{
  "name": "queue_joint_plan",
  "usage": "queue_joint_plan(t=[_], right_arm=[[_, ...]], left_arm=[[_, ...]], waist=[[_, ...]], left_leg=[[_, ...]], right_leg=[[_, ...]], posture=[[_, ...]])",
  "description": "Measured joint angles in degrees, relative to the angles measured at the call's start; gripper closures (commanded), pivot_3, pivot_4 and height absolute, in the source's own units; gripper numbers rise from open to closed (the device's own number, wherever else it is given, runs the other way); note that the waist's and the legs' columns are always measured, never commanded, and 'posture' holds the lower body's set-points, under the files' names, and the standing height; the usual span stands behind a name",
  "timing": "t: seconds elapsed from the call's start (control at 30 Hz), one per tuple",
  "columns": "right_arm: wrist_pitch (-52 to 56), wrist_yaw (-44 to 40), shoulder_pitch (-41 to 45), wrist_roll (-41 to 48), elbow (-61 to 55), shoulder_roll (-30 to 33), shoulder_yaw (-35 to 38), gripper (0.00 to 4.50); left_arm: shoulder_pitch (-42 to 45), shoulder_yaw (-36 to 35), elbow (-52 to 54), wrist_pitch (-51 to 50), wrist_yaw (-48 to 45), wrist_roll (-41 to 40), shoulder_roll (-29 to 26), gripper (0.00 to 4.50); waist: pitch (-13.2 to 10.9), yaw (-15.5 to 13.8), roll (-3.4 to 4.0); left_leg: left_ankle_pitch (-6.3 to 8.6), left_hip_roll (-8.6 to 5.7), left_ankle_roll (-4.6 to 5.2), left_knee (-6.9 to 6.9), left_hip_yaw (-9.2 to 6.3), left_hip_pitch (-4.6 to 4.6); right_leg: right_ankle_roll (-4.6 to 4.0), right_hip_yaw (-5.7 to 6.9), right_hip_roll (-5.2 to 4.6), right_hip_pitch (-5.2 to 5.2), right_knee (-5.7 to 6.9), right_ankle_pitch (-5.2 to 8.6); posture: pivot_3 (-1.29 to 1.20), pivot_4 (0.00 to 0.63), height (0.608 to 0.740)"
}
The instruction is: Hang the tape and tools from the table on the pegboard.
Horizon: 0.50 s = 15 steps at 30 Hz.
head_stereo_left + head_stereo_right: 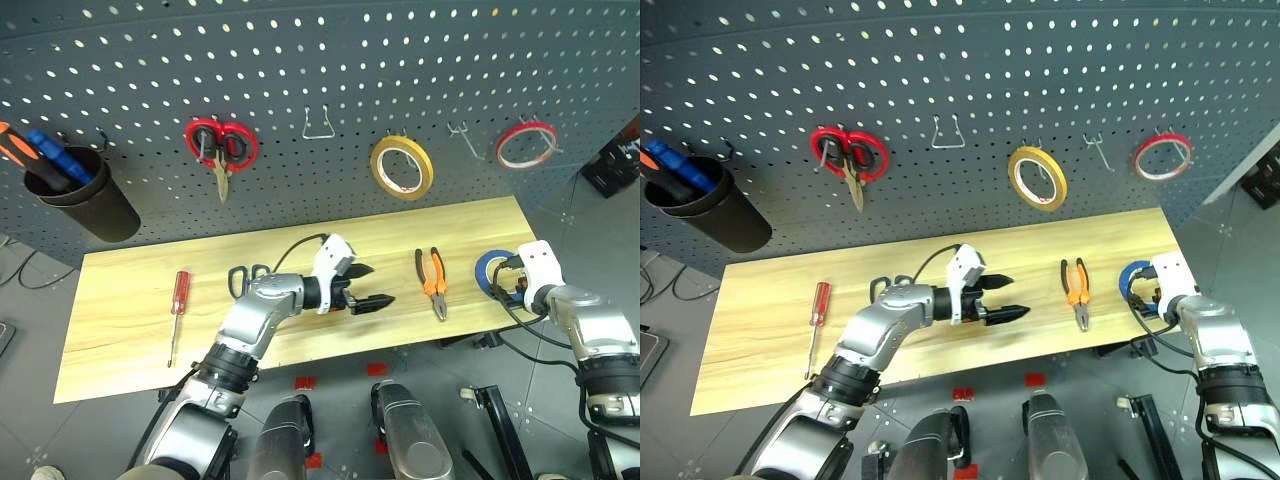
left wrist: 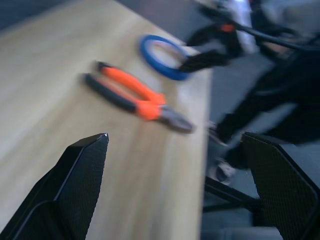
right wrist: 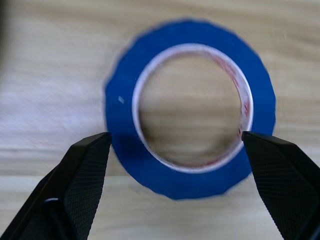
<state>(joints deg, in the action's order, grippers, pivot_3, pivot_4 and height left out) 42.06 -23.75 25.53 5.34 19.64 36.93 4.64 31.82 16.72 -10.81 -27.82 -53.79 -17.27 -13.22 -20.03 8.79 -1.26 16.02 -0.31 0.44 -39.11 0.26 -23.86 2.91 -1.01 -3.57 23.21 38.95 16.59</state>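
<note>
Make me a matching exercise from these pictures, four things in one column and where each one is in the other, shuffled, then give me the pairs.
Things:
1. yellow tape roll
2. orange-handled pliers
3. red-handled screwdriver
4. blue tape roll

Places:
A. lying flat on the table, near its right end, in front of the right gripper
B. hanging on the pegboard
C. on the table, left of the left arm
D. on the table, beyond the left gripper's open jaws

Pairs: 1-B, 2-D, 3-C, 4-A

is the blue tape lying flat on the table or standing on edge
Flat. The blue tape lies on its side on the table, wood showing through its hollow centre.
</note>
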Motion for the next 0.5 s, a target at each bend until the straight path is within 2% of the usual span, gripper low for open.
queue_joint_plan(t=[0.2,0.5], right_arm=[[1.83,-1.29,4.69,0.61,0.47,-0.08,0.01,0.03],[7.50,-1.18,6.08,2.99,-2.48,-4.10,0.66,0.03]], left_arm=[[2.57,2.04,-3.47,2.93,-3.21,1.68,1.66,0.00],[3.87,0.76,-5.82,4.49,-4.16,2.22,1.14,0.00]], waist=[[-2.05,0.91,-0.02],[-2.49,0.64,0.01]], left_leg=[[-0.03,0.03,-0.05,-0.01,0.01,0.00],[-0.04,0.01,-0.08,-0.02,0.01,-0.01]], right_leg=[[0.01,0.05,0.01,0.02,0.01,0.00],[0.05,0.07,-0.07,0.04,0.01,-0.02]], posture=[[-0.31,0.461,0.740],[-0.28,0.465,0.740]])
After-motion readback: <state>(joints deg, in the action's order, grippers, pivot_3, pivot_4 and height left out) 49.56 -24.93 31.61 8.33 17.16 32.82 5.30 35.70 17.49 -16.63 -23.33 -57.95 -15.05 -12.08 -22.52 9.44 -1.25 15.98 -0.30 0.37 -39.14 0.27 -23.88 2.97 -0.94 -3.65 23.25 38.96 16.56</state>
